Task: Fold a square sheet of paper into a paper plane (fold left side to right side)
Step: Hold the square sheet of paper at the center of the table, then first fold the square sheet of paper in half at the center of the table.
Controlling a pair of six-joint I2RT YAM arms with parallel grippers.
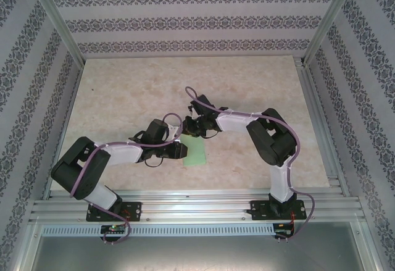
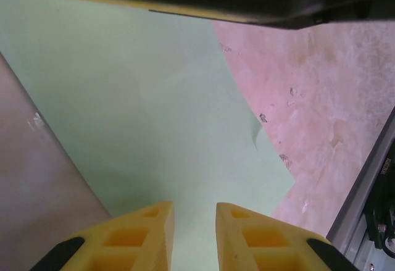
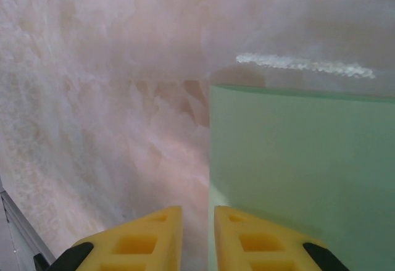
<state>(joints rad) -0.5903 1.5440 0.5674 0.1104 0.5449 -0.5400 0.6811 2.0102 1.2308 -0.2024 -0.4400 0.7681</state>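
Yellow fingers (image 2: 148, 234) of your left gripper (image 2: 194, 212) sit at the bottom of its wrist view. They are slightly parted and pinch nothing, poised over the paper (image 2: 154, 116), which spreads from there toward the upper left. Your right gripper (image 3: 197, 215) is parted just as narrowly at the paper's left edge, and the sheet takes up the right of that frame. From above, both arms bend inward with elbows out, their wrists meeting at frame centre over the paper lying on the table (image 1: 259, 79).
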